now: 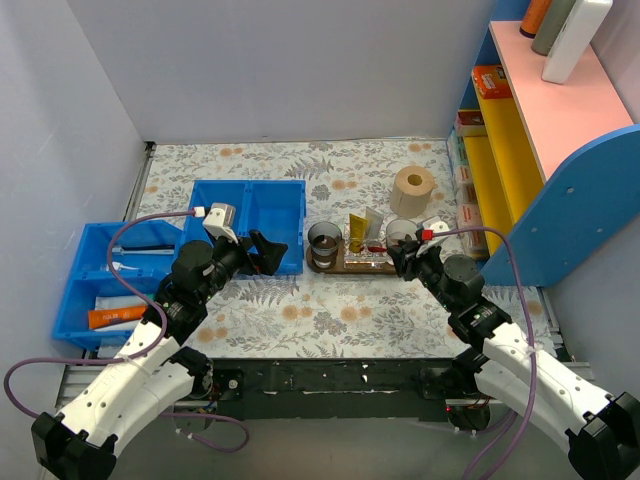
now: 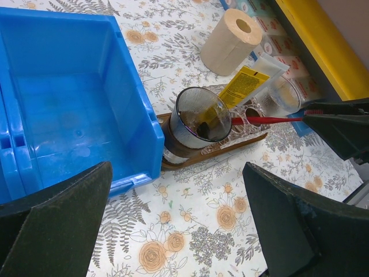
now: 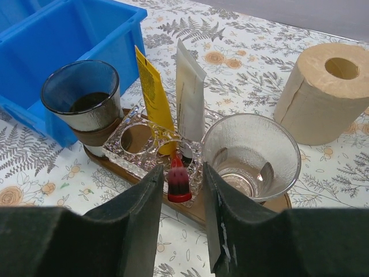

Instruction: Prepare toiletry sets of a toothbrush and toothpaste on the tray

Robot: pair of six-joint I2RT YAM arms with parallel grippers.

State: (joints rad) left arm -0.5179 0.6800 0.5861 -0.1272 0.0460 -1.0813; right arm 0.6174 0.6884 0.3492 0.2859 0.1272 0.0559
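Two tools, right one nearer the tray
Right tool sat part-spread, straddling the red toothbrush butt, no clear pinch. Brush axis ran straight ahead to the toothpaste, upright in the tray's glass holder. Left tool gaped empty, well apart. Tube print unreadable.

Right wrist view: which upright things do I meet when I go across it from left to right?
dark glass cup → yellow toothpaste tube → white tube → clear glass cup → brown paper roll
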